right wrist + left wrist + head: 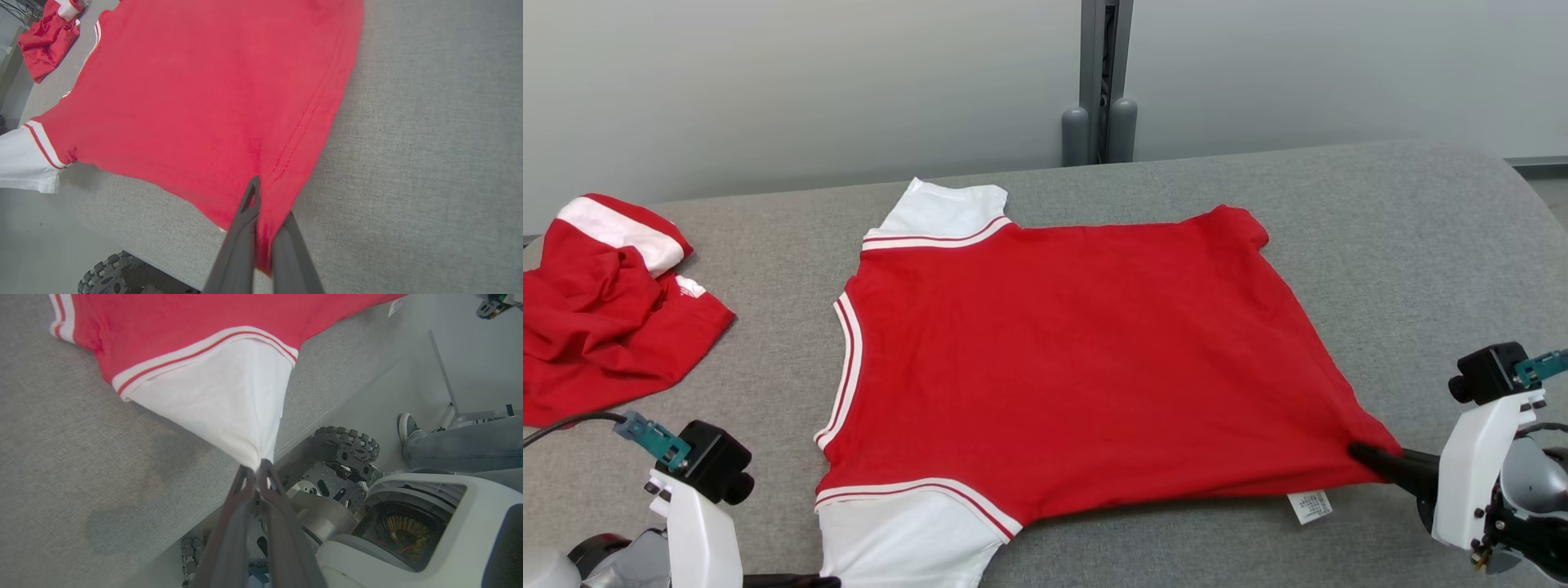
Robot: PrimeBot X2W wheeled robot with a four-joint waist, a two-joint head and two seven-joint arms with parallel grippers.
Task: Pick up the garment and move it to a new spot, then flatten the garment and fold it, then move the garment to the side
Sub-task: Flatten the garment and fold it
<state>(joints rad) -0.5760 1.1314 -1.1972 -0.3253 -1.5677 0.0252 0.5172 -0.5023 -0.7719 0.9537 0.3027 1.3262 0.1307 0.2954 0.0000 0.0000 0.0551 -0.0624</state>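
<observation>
Nearest of all, right at the near edge of the grey padded table (1421, 261), the left gripper (256, 468) is clenched on the tip of the garment's near white sleeve (229, 396), and the cloth fans out from that pinch in a taut white wedge. Below the table edge in the left wrist view there's one of the robot's studded wheels (347, 443), and beyond it a person's shoe (407, 425) and a jeans leg (470, 445) on the floor. Over on the near right, the right gripper (1364, 454) is closed tight on the garment's near hem corner, with red fabric drawn to a point between the two dark fingers (245, 228). A small white label (1310, 506) pokes out from under the near edge just left of that grip. So the red garment (1078, 351) is held at both near corners, one gripper on each, and spreads away from them across the middle of the table, mostly flat with a few shallow creases. Its striped neckline (845, 367) faces left and its hem runs down the right side. Further back, the far white sleeve (939, 211) lies flat by the table's far edge. Off at the far left sits a second red and white garment (605, 310), crumpled in a heap, well apart from the spread one. Beyond the table, a grey post (1104, 82) stands against the pale wall.
</observation>
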